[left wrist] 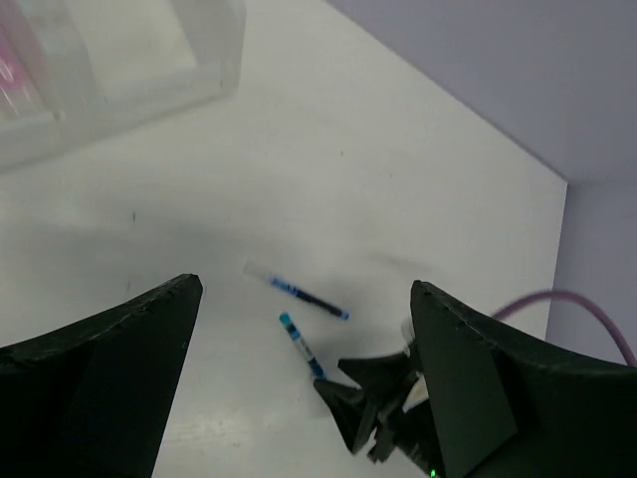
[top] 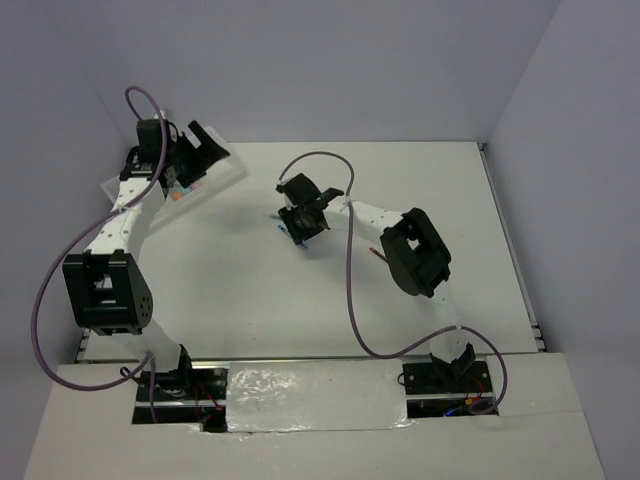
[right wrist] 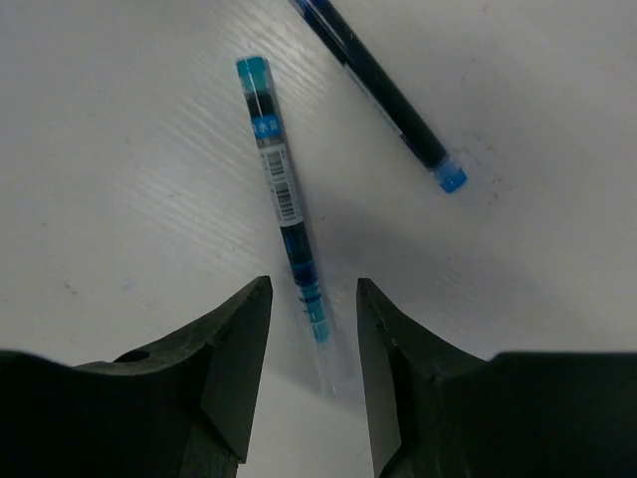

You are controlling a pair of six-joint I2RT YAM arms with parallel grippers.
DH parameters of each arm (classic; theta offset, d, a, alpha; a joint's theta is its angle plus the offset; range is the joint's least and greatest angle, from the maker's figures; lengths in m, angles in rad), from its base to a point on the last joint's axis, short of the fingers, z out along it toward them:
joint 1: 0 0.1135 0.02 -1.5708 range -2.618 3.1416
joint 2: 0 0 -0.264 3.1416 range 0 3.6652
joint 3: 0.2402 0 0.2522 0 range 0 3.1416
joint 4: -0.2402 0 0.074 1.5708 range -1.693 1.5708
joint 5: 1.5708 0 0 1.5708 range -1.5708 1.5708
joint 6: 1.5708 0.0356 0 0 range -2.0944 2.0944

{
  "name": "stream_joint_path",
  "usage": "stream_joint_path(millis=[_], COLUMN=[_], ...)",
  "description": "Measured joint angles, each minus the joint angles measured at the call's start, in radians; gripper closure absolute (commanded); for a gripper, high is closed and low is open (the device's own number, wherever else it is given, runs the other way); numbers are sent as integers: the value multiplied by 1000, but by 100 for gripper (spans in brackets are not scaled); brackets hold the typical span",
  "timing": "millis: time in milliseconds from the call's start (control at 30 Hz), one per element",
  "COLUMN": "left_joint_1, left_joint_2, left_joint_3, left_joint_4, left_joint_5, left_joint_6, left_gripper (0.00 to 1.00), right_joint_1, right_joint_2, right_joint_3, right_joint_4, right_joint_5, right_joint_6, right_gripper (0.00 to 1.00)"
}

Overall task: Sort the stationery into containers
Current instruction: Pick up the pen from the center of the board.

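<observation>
A thin blue pen with a barcode label (right wrist: 284,209) lies on the white table. My right gripper (right wrist: 311,289) is open, its jaws low on either side of the pen's clear-capped near end and not gripping it. A dark-blue pen (right wrist: 383,90) lies just beyond it. Both pens also show in the left wrist view: the dark-blue one (left wrist: 309,299) and the labelled one (left wrist: 299,344). The translucent tray (top: 228,172) stands at the far left, something pink (left wrist: 10,70) inside. My left gripper (top: 205,140) is open and empty above the tray. A thin red pen (top: 377,255) peeks from under the right arm.
The right arm's forearm and elbow (top: 415,250) cross the middle right of the table. Purple cables (top: 350,290) loop over the table. Grey walls close the back and right sides. The tray's corner (left wrist: 214,60) is near the left gripper.
</observation>
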Motion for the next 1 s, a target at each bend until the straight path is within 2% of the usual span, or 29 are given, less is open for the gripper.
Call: stream_joint_path(millis=[100, 200, 267, 300, 400, 567, 733, 867, 1000], left_joint_1=[-43, -85, -108, -112, -112, -110, -111, -111, -111], left_joint_2=[-80, -214, -335, -369, -507, -684, -737, -735, -734], left_joint_3=[-117, -235, -319, -340, -447, -630, -746, -805, -832], left_joint_4=[11, 35, 56, 60, 96, 126, 173, 195, 204], left_joint_5=[6, 5, 4, 5, -3, 25, 176, 251, 275], left_joint_6=[-1, -3, -3, -4, -8, -31, -57, -81, -96], left_gripper=[1, 1, 1, 1, 1, 1, 1, 1, 3], right_joint_1=[-3, -5, -5, -6, 3, 58, 80, 82, 92], right_joint_2=[30, 35, 34, 29, 1, -105, -293, -397, -478], right_joint_3=[-6, -8, -15, -24, -77, -252, -480, -522, -534], right_joint_4=[-19, -21, -14, -5, 35, 136, 289, 438, 547], right_joint_5=[-12, -18, -32, -41, -56, -153, -364, -452, -465], right_joint_6=[-6, -10, -13, -11, -10, 14, 130, 237, 306], right_gripper=[55, 67, 83, 83, 92, 93, 92, 92, 92])
